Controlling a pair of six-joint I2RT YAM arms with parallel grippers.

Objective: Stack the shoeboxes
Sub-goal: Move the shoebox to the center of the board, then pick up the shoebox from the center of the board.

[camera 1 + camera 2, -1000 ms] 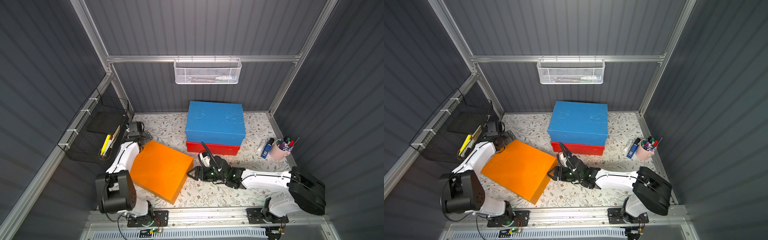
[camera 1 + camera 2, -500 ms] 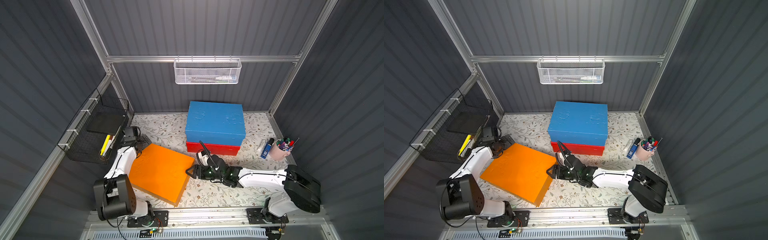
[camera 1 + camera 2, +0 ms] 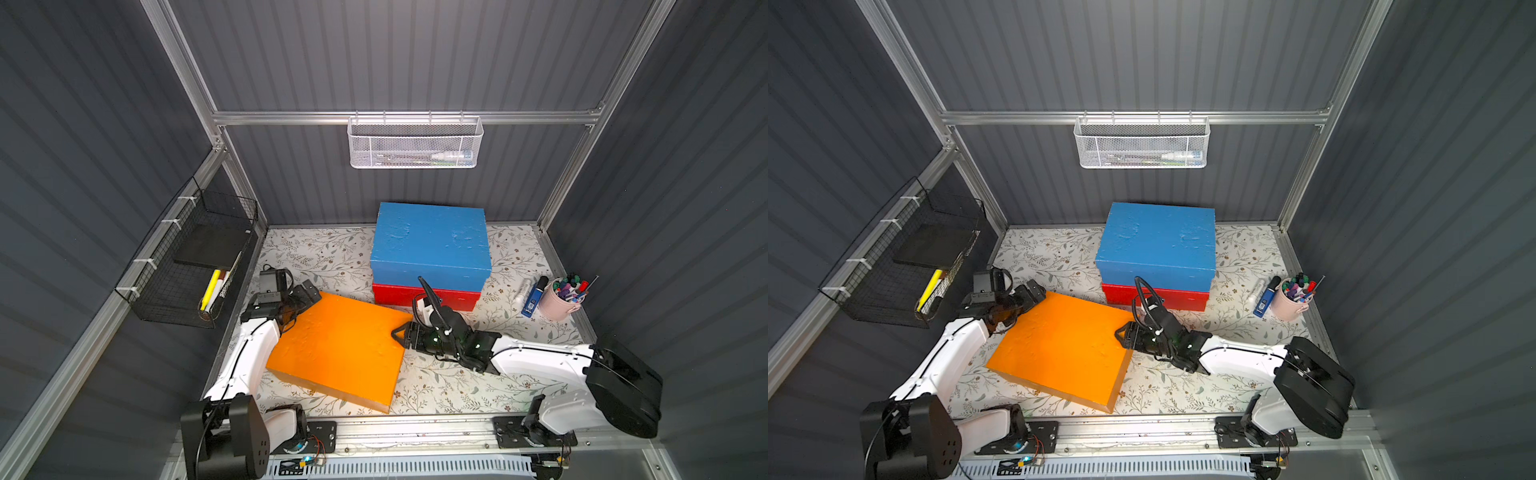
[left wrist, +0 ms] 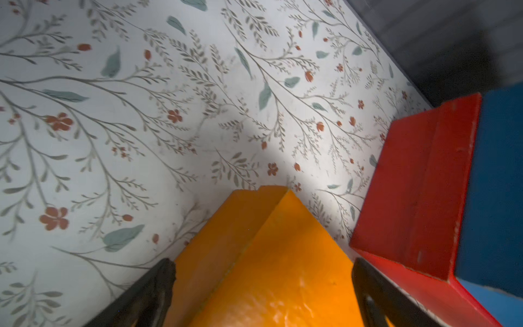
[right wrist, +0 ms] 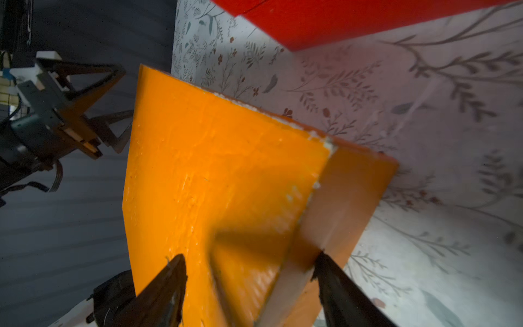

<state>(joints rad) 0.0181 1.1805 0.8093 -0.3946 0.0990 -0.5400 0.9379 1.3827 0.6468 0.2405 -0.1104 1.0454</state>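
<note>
The orange shoebox point(image 3: 338, 351) is found on the front part of the worktop point(image 3: 316, 257), nearer to the left arm. It is turned slantwise, so that 1 corner is directed to the red shoebox point(image 3: 428, 296). Compared with 1 second before, it has been shifted to the right. Its right corner is now brought near the red front wall, but a gap is kept. The left hand point(image 3: 305, 293) has been moved along with it and is now placed at the far left corner. The blue shoebox point(image 3: 430, 239) has stayed on the red one at the back.

The orange paint is seen as solid and matte, with small bumps and ripples on the lid. Along the lid's edge some whitish chipped spots are shown in the right wrist view.

In the left wrist view the box's corner is received between 2 fingers held wide apart, so this hand is released. The right hand point(image 5: 250, 260) is set at the box's right edge. 1 finger is over the lid and 1 is against the side wall. Whether the box is clamped cannot be told.

Further out, a pink cup point(image 3: 561, 305) with pens is placed at the right, and a black wire basket point(image 3: 195, 266) is hung on the left wall.
</note>
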